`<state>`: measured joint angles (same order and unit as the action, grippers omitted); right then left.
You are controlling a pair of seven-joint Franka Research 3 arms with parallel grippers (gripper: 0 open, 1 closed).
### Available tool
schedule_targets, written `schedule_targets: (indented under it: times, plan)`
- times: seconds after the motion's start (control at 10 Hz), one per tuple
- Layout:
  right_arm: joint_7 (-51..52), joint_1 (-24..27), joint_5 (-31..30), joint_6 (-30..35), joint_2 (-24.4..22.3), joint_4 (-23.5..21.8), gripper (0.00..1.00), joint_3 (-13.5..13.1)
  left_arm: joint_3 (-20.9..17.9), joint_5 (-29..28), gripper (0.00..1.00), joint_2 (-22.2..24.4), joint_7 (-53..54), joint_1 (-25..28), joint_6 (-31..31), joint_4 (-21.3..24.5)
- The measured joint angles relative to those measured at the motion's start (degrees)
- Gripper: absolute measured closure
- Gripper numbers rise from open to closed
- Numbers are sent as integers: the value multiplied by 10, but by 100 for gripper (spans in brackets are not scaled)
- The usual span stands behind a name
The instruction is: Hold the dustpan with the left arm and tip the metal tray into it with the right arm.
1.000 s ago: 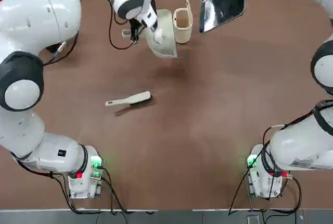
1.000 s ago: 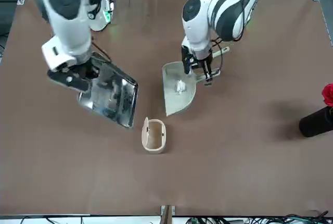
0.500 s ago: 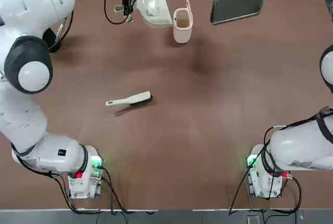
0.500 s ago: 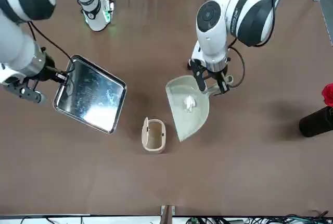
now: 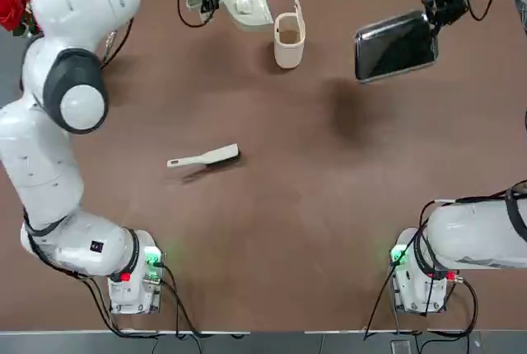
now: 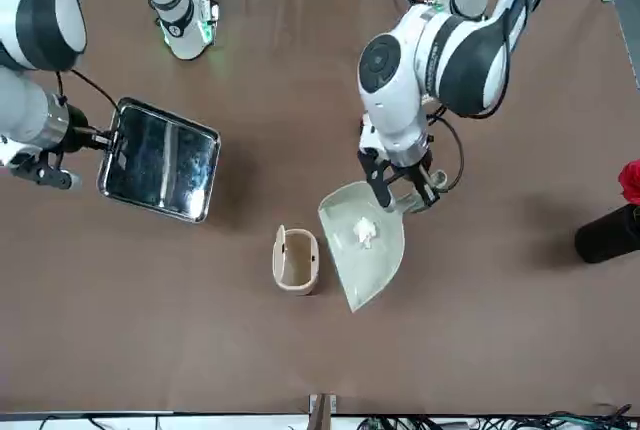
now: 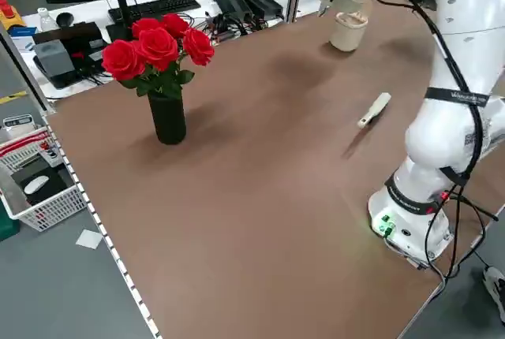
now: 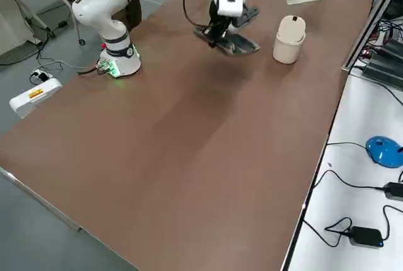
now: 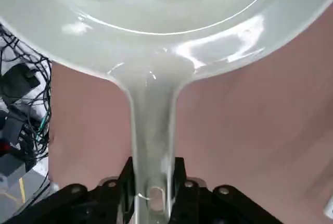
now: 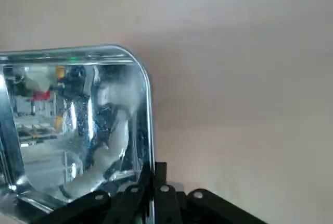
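Left wrist view first, right at the claw: the left gripper [image 9: 152,195] is pinched on the thin handle of the dustpan [image 9: 161,36], the handle running straight out from between the fingers and the wide scoop flaring beyond it. A small white scrap [image 6: 364,233] lies inside the scoop. The pan looks like light, stiff, smooth plastic, so the handle end is the sensible hold, though such a thin stem could twist if bumped.

In the front view the dustpan [image 6: 362,255] hangs just off the left gripper [image 6: 398,193], its long axis running from handle to lip, mouth pointing away from the claw toward the bin. The cream bin [image 6: 296,260] stands just beside the scoop's lip.

Over to the right gripper [image 10: 153,190]: it is clamped on the rim of the metal tray [image 10: 78,125] at one short edge. The tray stretches away from the claw, long axis across the fingers, and looks close to level. Shiny, rigid metal, likely slippery; a firm rim pinch suits it. From above, the tray [image 5: 394,44] sits well apart from the dustpan, beyond the bin.

Farthest off, a brush [image 5: 203,157] lies mid-table and a vase of roses [image 7: 162,79] stands at the table's side.
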<state>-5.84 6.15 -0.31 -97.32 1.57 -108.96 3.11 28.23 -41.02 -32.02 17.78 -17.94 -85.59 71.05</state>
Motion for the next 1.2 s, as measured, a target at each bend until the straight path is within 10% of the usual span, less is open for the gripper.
schedule_targets:
  times: [0.4,0.8,1.2]
  plan:
    - [152,1,50,-172,-6,-153,95,-85,-230,-3,67,-73,-6,-214,43,-120]
    - [265,0,128,-279,6,-253,95,-140,-257,-15,67,-90,39,-234,45,-153]
    - [406,0,267,-367,108,-262,95,-177,-257,-72,67,-91,64,-261,13,-156]
